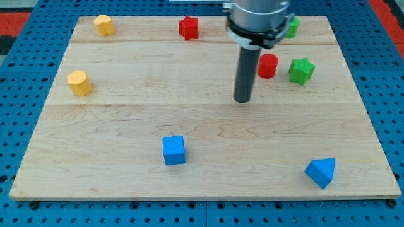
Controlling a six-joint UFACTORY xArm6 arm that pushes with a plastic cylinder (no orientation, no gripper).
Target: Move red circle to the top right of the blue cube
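Rod tip (pixel 242 99) is down on the light wooden counter (pixel 126 120), below-left of the red circle block (pixel 267 65), not touching it. No hand on this arm, just the bare rod, holding nothing. Red circle sits near the green star block (pixel 301 70); blue cube (pixel 174 150) is well apart, toward the view's bottom left.

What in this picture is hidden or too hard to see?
- A green block at the view's top right: the arm covers its left part, so its shape is unclear.
- The arm itself: cut off by the view's top edge.
- The red circle: its left edge sits behind the rod above my tip.
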